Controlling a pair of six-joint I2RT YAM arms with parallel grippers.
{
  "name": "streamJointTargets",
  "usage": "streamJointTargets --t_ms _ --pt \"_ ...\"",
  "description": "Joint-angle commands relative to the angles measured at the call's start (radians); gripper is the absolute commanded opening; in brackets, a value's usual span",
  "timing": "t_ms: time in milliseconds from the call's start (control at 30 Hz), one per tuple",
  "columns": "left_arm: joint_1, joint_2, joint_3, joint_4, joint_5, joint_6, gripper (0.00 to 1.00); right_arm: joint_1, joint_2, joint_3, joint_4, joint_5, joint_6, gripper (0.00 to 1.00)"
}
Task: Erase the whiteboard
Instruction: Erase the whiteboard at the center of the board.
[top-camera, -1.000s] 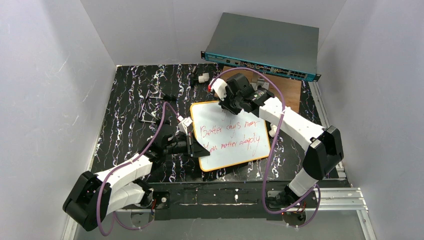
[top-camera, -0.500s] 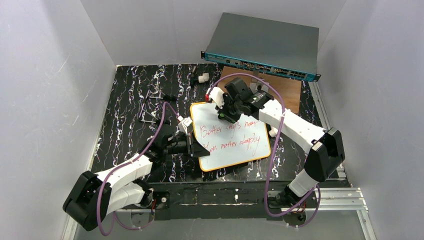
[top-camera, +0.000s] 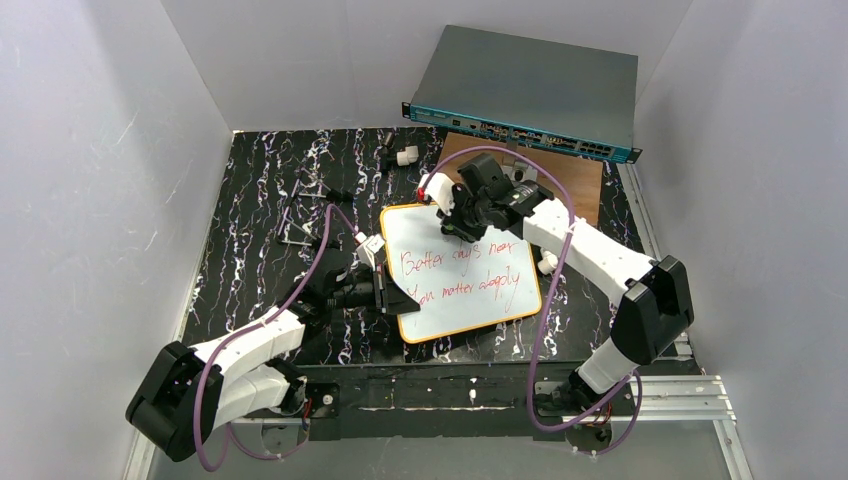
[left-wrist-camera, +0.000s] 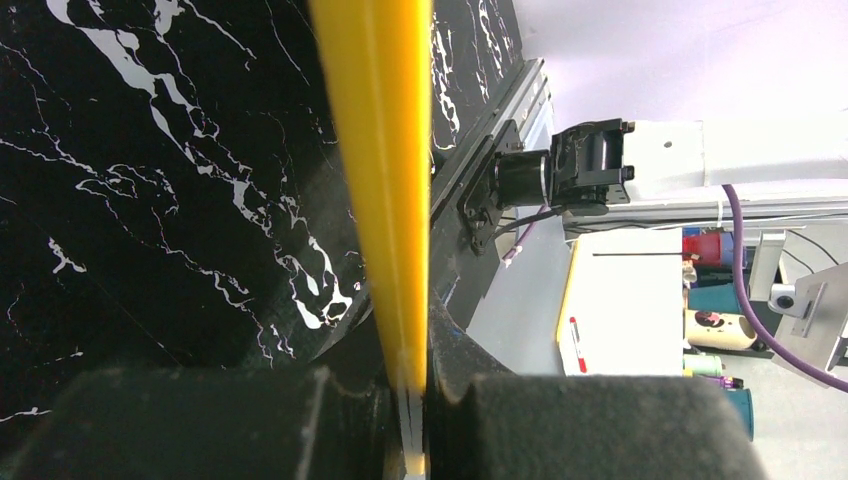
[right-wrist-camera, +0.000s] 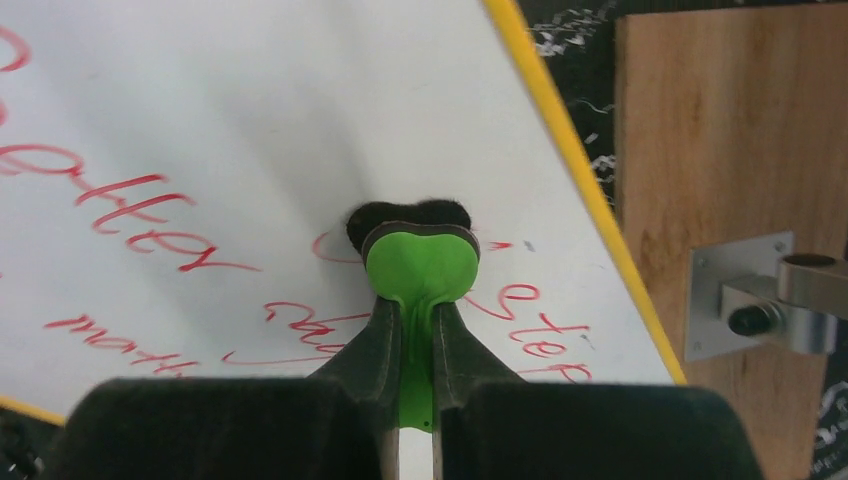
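The left gripper (top-camera: 384, 290) is clamped on the left rim of the whiteboard (top-camera: 455, 305), which lies mid-worktop (top-camera: 260, 200), toward the near edge. The right gripper (top-camera: 455, 222) pinches a green eraser (right-wrist-camera: 420, 262) pressed onto the board. Nearly all the red writing (right-wrist-camera: 130, 215) remains, so erasing looks barely begun.

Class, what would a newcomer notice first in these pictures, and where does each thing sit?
The whiteboard with red handwriting lies mid-table. The right gripper holds a green eraser on that writing, while the left gripper clamps the board's yellow left rim. A grey box sits at the back.
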Motion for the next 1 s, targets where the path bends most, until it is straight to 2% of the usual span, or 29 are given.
streamJointTargets --t_ms 0,100,167,267,367,467,600,767,900,967 --pt "-0.014 -0.009 0.036 0.042 0.042 0.128 0.00 0.004 -0.028 -0.020 -0.124 -0.242 -0.068 0.01" --pt "-0.014 -0.007 0.037 0.045 0.041 0.124 0.00 0.007 -0.010 0.012 -0.111 -0.259 -0.029 0.01" --pt "-0.014 -0.008 0.037 0.044 0.041 0.123 0.00 0.006 0.008 0.049 -0.096 -0.217 0.006 0.01" --pt "-0.014 -0.010 0.039 0.039 0.043 0.121 0.00 -0.001 0.041 0.111 -0.057 -0.102 0.068 0.01" --pt "-0.015 -0.013 0.035 0.044 0.040 0.116 0.00 -0.011 0.060 0.128 0.000 0.077 0.109 0.01" --pt "-0.014 -0.019 0.030 0.047 0.039 0.115 0.00 -0.022 0.055 0.111 0.030 0.148 0.107 0.01" --pt "-0.013 -0.018 0.031 0.043 0.039 0.121 0.00 -0.024 0.015 0.034 0.014 0.093 0.025 0.01" --pt "-0.013 -0.007 0.028 0.059 0.042 0.118 0.00 -0.011 -0.032 -0.033 -0.118 -0.192 -0.095 0.01" --pt "-0.014 -0.007 0.027 0.062 0.043 0.116 0.00 0.006 -0.010 0.002 -0.120 -0.217 -0.072 0.01" --pt "-0.013 -0.007 0.026 0.061 0.043 0.115 0.00 0.007 0.013 0.047 -0.101 -0.174 -0.019 0.01"
